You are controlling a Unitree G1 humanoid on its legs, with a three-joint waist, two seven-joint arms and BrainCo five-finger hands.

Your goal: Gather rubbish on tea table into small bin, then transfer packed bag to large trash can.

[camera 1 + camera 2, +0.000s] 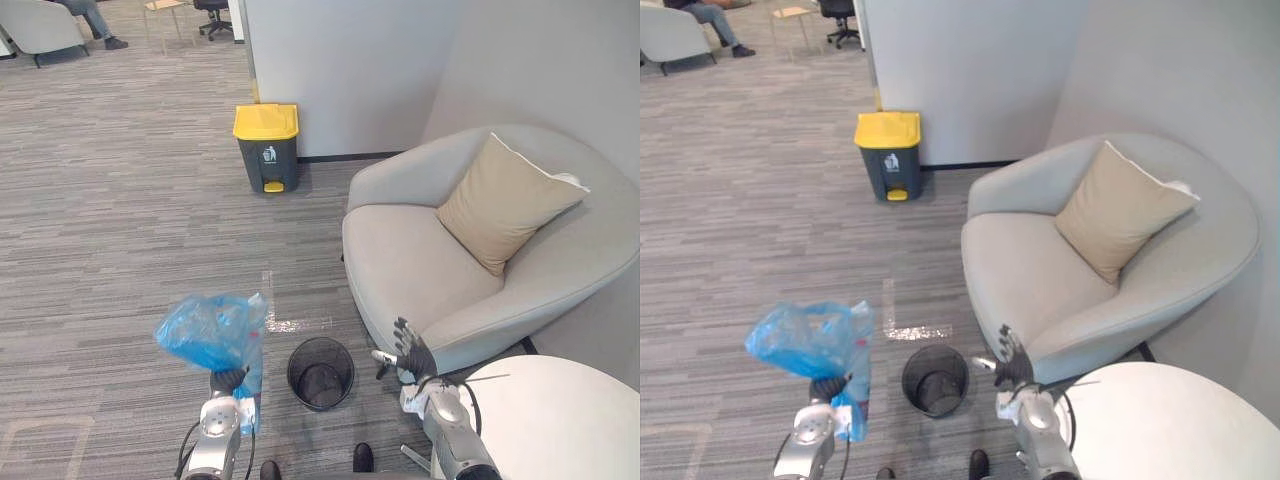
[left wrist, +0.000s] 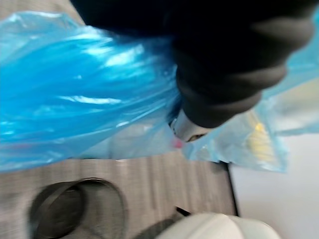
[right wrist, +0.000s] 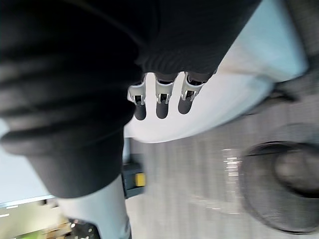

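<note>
While we are looking down through the left eye view, the left hand (image 1: 228, 381) is gripping the gathered neck of the blue bag (image 1: 210, 330), which is bulging above the dark fist and trailing a strip of plastic beside the wrist. The small bin (image 1: 321, 372), a black mesh one, is standing on the grey carpet (image 1: 120, 230) just beside the bag, between the two arms. The right hand (image 1: 410, 352) is hanging in front of the grey armchair (image 1: 410, 265) with its fingers spread and nothing in them. A tan cushion (image 1: 505, 200) is leaning in the armchair, and the round white table (image 1: 560, 420) is showing near the right arm. The large trash can (image 1: 267, 146), dark with a yellow lid, is standing against the white wall (image 1: 340, 70), well apart from the bag. In the right eye view we are seeing the same layout, with a seated person (image 1: 705, 15) far off across the room. In the left wrist view the blue plastic is wrapping around the dark ribbed cover, and we cannot make out the fingers behind it; the small bin is showing past the bag. In the right wrist view the fingers (image 3: 160, 102) are reaching out straight and bare, with the armchair's pale seat edge beyond them, the small bin to one side and the large trash can far off.
</note>
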